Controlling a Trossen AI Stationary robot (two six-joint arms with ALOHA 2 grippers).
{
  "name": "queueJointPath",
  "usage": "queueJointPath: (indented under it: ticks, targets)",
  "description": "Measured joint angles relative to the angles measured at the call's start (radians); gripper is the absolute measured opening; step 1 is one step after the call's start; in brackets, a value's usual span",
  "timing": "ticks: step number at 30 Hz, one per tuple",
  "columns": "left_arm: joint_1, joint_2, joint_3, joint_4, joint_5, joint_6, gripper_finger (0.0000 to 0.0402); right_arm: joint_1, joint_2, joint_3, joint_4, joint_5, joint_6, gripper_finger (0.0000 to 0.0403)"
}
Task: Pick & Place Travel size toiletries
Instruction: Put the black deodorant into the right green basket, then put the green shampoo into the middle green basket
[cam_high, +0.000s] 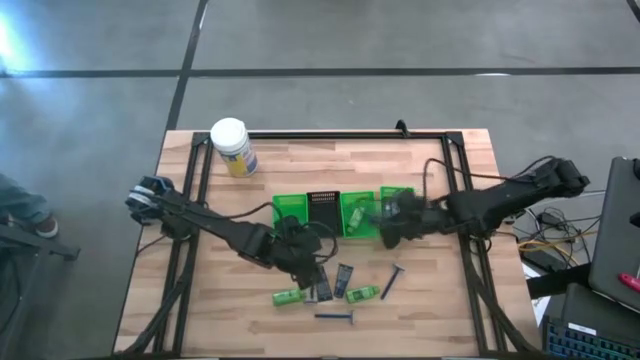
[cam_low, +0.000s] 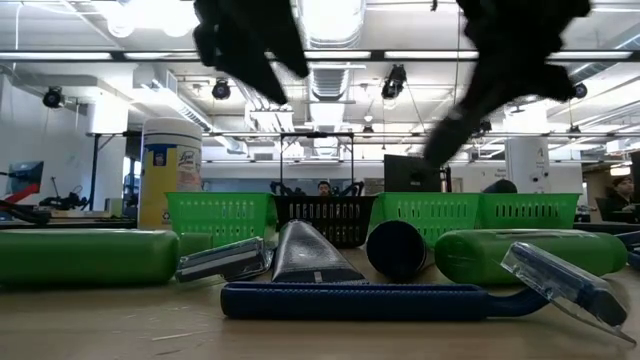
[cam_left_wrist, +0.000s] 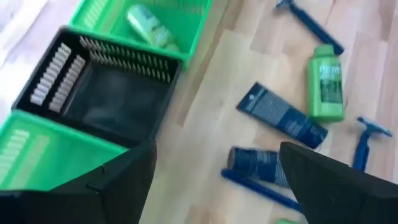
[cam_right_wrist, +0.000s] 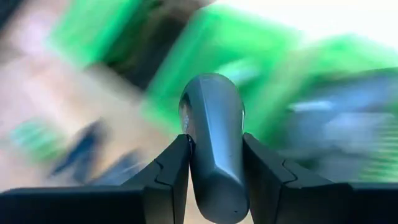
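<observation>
My right gripper (cam_high: 386, 231) hovers at the near edge of the green tray (cam_high: 290, 207), by its right compartments, shut on a grey tube (cam_right_wrist: 213, 130). My left gripper (cam_high: 303, 258) is open above the table just in front of the tray, over the loose toiletries. Lying flat on the wood are two dark tubes (cam_left_wrist: 281, 116) (cam_left_wrist: 255, 163), two green mini bottles (cam_high: 288, 297) (cam_high: 362, 293) and blue-handled razors (cam_high: 393, 280) (cam_high: 335, 316). One green bottle (cam_left_wrist: 149, 27) lies in a green tray compartment. My right gripper pinches the grey tube between its two fingers (cam_right_wrist: 168, 171), one on each side of its body (cam_right_wrist: 214, 177). The tube lies along the fingers and juts out past their tips, its rounded end (cam_right_wrist: 210, 93) free. It is lifted clear of the table.
A big white jar with a yellow label (cam_high: 232, 147) stands near the table's far left corner. The tray has a black compartment (cam_left_wrist: 118, 93) between green ones. A black frame rail (cam_high: 330, 134) runs along the table's edges. Bare wood lies left and right of the items.
</observation>
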Motion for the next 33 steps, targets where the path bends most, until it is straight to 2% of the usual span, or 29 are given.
queueJointPath:
  ticks: [2, 4, 10, 16, 26, 33]
  targets:
    - [-0.011, 0.0, 0.0, -0.022, -0.003, -0.032, 0.0345, 0.015, -0.031, 0.004, -0.176, 0.114, 0.09, 0.0107]
    - [-0.017, 0.0, 0.0, -0.025, -0.002, -0.043, 0.0344, 0.011, -0.029, 0.001, -0.253, 0.133, 0.123, 0.0107]
    - [-0.015, 0.0, -0.002, -0.05, -0.004, -0.046, 0.0344, -0.022, 0.082, -0.005, -0.209, 0.134, 0.092, 0.011]
    - [-0.021, 0.0, -0.035, -0.089, 0.008, -0.067, 0.0344, -0.031, 0.205, 0.003, -0.212, 0.163, 0.107, 0.0148]
    - [-0.055, -0.003, -0.159, -0.049, 0.226, -0.131, 0.0344, -0.021, 0.235, 0.037, -0.215, 0.125, 0.104, 0.0231]
    - [-0.105, 0.001, -0.196, 0.034, 0.409, 0.001, 0.0344, -0.014, 0.176, 0.047, -0.221, 0.105, 0.078, 0.0302]
